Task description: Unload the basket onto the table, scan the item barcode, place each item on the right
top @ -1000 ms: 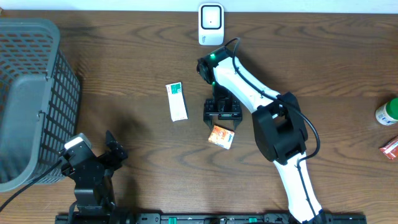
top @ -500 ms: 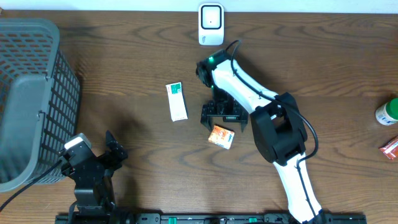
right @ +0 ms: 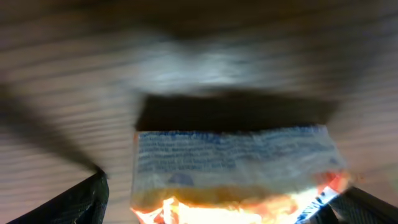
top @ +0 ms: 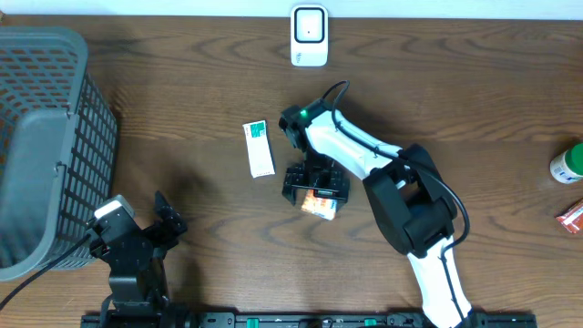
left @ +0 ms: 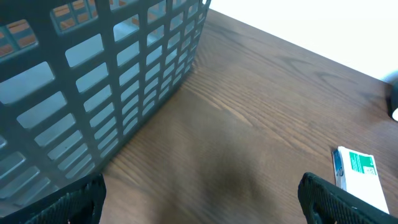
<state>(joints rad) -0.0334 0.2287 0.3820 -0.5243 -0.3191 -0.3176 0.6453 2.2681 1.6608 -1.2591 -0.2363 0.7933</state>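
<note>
The packet (top: 324, 208) lay flat on the brown worktop (top: 182, 82) near its middle, below and right of the white box (top: 259, 148) with the green end. From overhead it showed as a small orange pouch with a white patch, its upper part hidden under the right hand (top: 315, 195). In the right wrist view the packet (right: 236, 171) filled the lower middle of the frame, blurred: a pale band of fine bluish print ran across its upper edge, bright orange and a little red showed beneath, and the film looked glossy and crinkled. No barcode could be made out.

The right hand was spread wide directly above the packet. Its dark fingertips (right: 87, 199) showed at the two lower corners of the wrist view, with the packet between them. Whether either finger touched it could not be told.

The left hand (top: 168, 219) was also spread and held nothing. It sat low on the left of the worktop, near the grey basket (top: 46, 137), well apart from the packet. The white scanner (top: 309, 35) stood at the far edge, above the packet and clear of it.
</note>
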